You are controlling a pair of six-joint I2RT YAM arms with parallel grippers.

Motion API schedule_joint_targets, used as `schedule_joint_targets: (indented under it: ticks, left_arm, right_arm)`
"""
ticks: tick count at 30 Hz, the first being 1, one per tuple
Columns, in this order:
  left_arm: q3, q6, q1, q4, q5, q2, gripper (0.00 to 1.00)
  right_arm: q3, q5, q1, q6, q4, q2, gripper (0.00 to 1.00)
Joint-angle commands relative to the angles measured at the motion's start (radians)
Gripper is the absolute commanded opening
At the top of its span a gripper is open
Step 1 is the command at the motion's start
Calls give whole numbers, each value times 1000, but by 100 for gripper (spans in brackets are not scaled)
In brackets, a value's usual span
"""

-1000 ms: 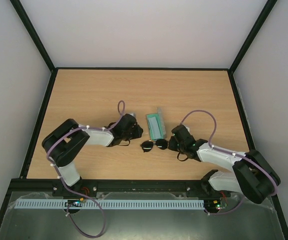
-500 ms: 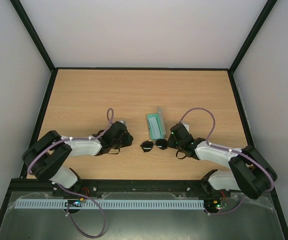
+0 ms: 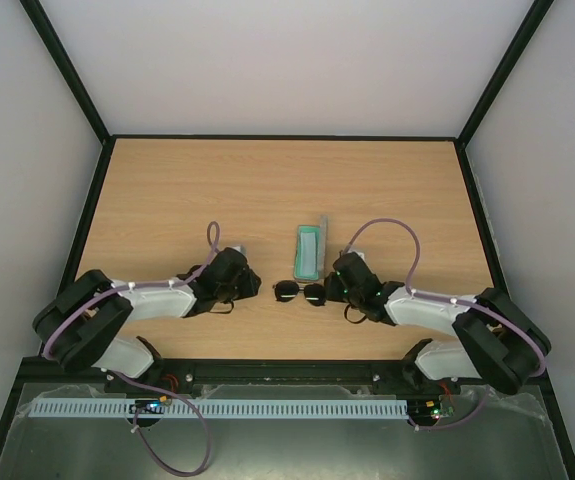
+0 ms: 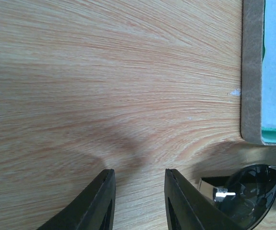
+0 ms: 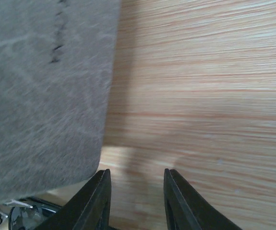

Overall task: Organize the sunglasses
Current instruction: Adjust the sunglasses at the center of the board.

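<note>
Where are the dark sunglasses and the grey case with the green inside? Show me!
Dark sunglasses (image 3: 300, 291): top view, on the bridge between the two lenses.
Grey case with green inside (image 3: 309, 252): top view, on its green lining.

The left arm (image 3: 152, 298) lies low over the table (image 3: 267, 180), close to its near edge, and reaches in toward the middle. The left gripper (image 4: 138, 173) has its two fingers (image 4: 99, 203) a little apart, with nothing between them. The right arm (image 3: 435, 308) lies low too and reaches in from the right side. The right gripper (image 5: 136, 173) also shows a small gap and holds nothing. The two grippers point toward each other.
</note>
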Motion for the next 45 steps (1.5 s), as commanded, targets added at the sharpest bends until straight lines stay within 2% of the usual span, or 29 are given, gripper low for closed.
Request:
schedule_joint_targets:
  ticks: [1,8,14,19,26,29,34,38,41,45]
  left_arm:
    - [-37,-8,-1,-79,-11,-1,31]
    - [-43,-8,0,-86,-14,-16,31]
    - [-44,-6,0,-70,-11,2,31]
    - [-43,-8,-1,-54,-4,21,31]
    - [-53,-10,-1,-57,-9,12,31]
    - [-53,-8,0,-73,-18,-6,31]
    - [-54,-2,1,-94,-30,-32,31]
    - [-56,1,3,-90,-30,-36,32]
    - [-60,2,3,-81,-29,-35,32]
    - [-74,6,4,-71,-23,-42,32]
  right_arm:
    - [-45,-2,66,24,11,1,31]
    - [-99,28,169,115,-22,-75,30]
    - [-141,-21,204,127,-23,-140,30]
    - [-117,-48,245,115,-5,-92,30]
    - [-26,-7,376,143,-11,18,30]
    - [4,38,388,175,-93,1,30]
    - [53,126,387,223,-282,-116,29]
    - [116,153,386,239,-379,-181,23]
    - [186,161,386,243,-419,-157,18]
    - [294,153,385,240,-459,-58,16]
